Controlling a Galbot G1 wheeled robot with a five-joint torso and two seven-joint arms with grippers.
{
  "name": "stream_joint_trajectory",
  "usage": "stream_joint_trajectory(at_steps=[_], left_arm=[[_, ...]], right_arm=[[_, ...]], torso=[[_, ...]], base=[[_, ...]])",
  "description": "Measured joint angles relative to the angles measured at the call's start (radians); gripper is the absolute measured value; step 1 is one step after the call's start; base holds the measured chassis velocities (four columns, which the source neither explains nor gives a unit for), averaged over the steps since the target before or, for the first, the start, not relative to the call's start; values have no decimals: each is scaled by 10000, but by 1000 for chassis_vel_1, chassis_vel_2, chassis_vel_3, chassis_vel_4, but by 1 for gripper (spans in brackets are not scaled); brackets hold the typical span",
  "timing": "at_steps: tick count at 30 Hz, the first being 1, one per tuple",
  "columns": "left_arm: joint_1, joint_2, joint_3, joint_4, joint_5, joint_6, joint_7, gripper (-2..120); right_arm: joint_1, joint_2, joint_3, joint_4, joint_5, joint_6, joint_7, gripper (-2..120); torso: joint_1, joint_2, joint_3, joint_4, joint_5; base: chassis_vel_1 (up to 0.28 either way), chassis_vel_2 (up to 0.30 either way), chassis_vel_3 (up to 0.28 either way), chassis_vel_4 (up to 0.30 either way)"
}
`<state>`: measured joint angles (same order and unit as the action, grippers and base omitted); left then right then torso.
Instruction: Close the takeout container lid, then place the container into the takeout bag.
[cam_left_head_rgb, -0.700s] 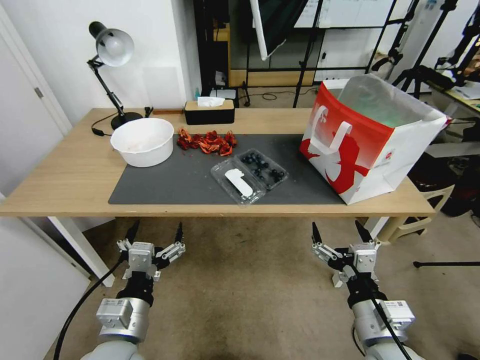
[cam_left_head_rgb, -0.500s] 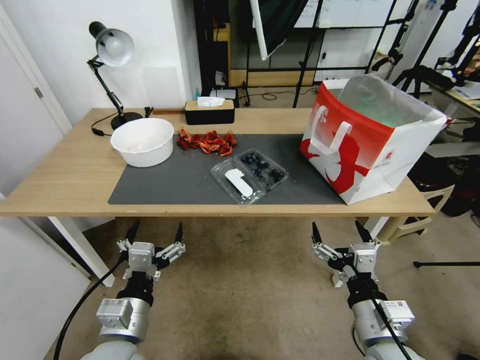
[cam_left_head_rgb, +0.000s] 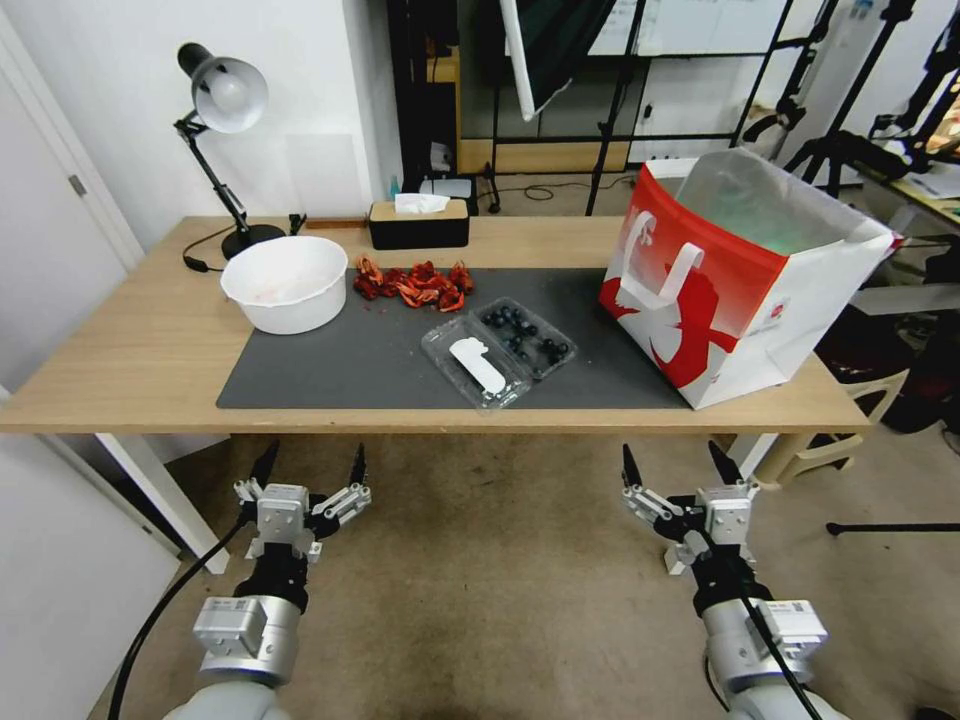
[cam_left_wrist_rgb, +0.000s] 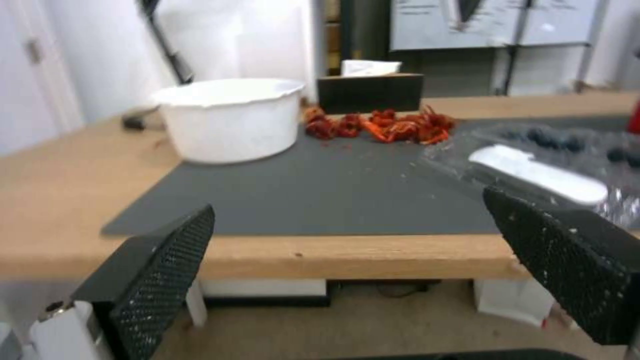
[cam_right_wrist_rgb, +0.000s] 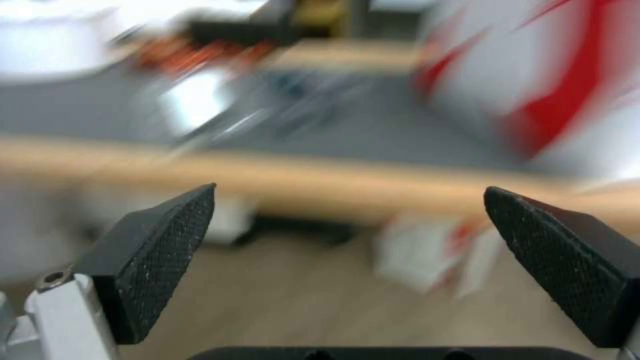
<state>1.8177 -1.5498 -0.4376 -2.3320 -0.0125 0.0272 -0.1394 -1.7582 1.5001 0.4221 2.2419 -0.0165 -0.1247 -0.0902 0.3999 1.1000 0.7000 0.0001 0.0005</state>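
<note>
The takeout container (cam_left_head_rgb: 527, 335) looks light, thin and easily crushed, its lid (cam_left_head_rgb: 476, 364) best flipped by its outer edge, while the left gripper (cam_left_head_rgb: 308, 468) and right gripper (cam_left_head_rgb: 678, 466) hang wide apart, empty, below the table edge.

Takeout container (cam_left_head_rgb: 528, 336): small clear clamshell holding dark blueberries, lying open and flat, ahead of and above both spread grippers, between the left gripper (cam_left_head_rgb: 308, 465) and the right gripper (cam_left_head_rgb: 679, 462). Its lid (cam_left_head_rgb: 476, 363) is folded back flat on the gripper-facing side, white oblong label up. Takeout bag (cam_left_head_rgb: 735, 275): red and white, upright, mouth open, beyond the right gripper, apart from the container.
</note>
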Motion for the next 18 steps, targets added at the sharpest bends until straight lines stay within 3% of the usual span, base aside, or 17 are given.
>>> stream_joint_trajectory(at_steps=[1,2,6,18], left_arm=[[65,-174,393,-108,-45,108,-457,100],[65,-174,393,-108,-45,108,-457,100],[210,-564,1275,-318,-160,229,-1463,100],[266,-581,1347,-151,-162,16,-1370,100]], right_arm=[[134,11,-431,-186,-52,-401,-305,100],[134,11,-431,-186,-52,-401,-305,100],[306,27,-686,-394,-139,-664,-653,100],[361,32,-632,-462,-151,-568,-649,100]], torso=[[1,0,0,5,3],[1,0,0,5,3],[0,0,0,-1,-3],[0,0,0,-1,-5]], base=[[0,0,0,0],[0,0,0,0],[0,0,0,0],[0,0,0,0]])
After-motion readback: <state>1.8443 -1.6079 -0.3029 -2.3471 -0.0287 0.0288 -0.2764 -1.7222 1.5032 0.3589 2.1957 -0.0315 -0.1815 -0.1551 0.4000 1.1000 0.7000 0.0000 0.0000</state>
